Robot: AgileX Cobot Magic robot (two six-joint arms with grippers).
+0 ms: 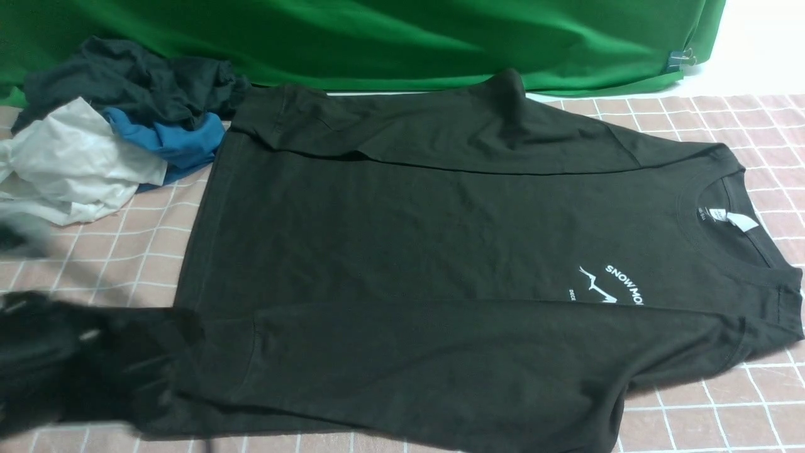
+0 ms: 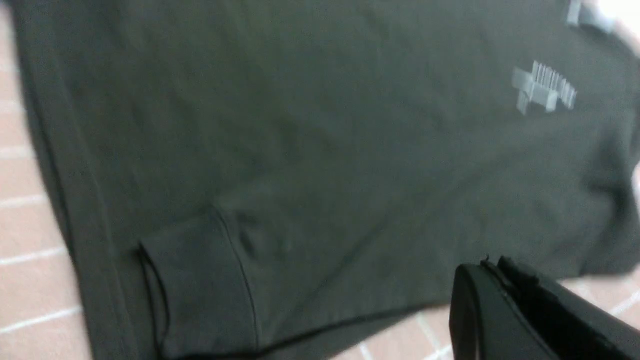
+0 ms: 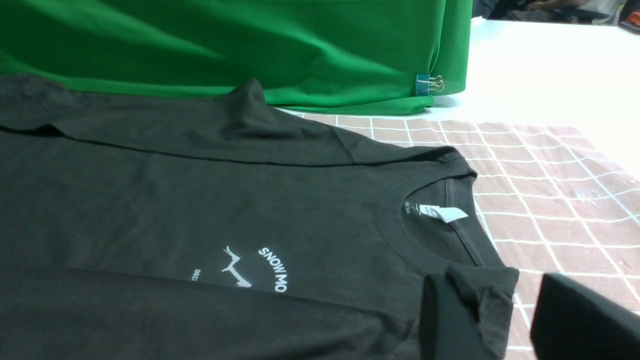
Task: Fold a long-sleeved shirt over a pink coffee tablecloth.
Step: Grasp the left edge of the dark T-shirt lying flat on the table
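We see the long-sleeved shirt (image 1: 440,251) lying flat, chest up, on the pink coffee tablecloth (image 1: 723,409). Its collar points right and its hem left. The far sleeve is folded along the far edge of the body. The near sleeve lies across the near edge, partly covering the white chest print (image 1: 613,286), and its cuff (image 2: 200,290) rests on the body close to the hem. The white neck label (image 1: 741,221) shows inside the collar. The left gripper (image 2: 492,270) is at the near left, a dark blur in the front view; from its wrist camera we see the fingers pressed together with no cloth between them, above the shirt's near edge. The right gripper (image 3: 495,300) is held up off the shirt, outside the front view. Its fingers stand apart with nothing between them. A heap of black, blue and white garments (image 1: 113,138) sits at the far left, touching the shirt's far corner. A green backdrop (image 1: 377,38) hangs behind, with a binder clip (image 3: 429,85) at its right end.
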